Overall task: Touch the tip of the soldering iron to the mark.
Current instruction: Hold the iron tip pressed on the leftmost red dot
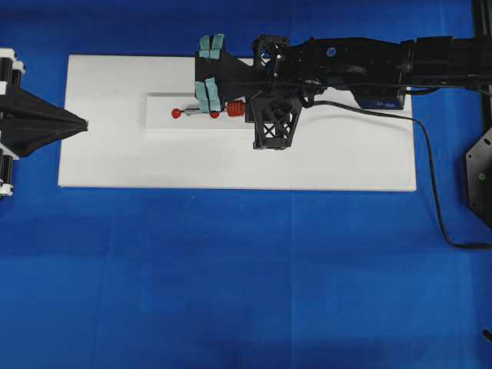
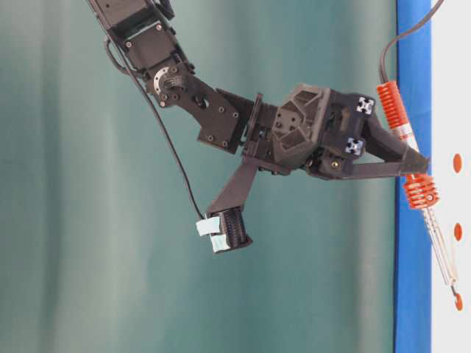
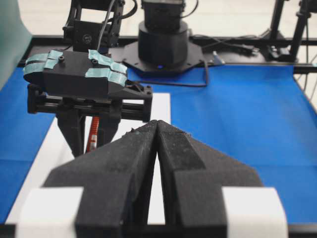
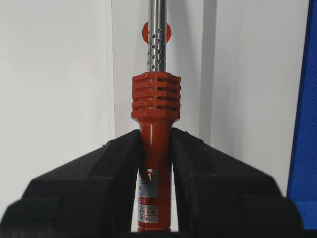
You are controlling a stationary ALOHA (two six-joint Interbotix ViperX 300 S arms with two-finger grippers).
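Soldering iron [image 4: 154, 163], pinched in your right gripper [image 4: 154, 148], points along its shaft at the red mark [image 1: 176, 113] toward the board's [image 1: 115, 154] left edge.

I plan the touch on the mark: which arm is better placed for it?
The right. Its gripper is shut on the red-handled, silver-shafted soldering iron, whose tip is at a red dot. The left gripper is shut, empty, at the white board's edge.

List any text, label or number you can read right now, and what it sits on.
"CHINA": bottom line of the small label on the soldering iron handle, clamped in the right gripper.
Label lines above it: too small and blurred to read.
Round badge on the robot arm: unreadable.
No other text is legible.
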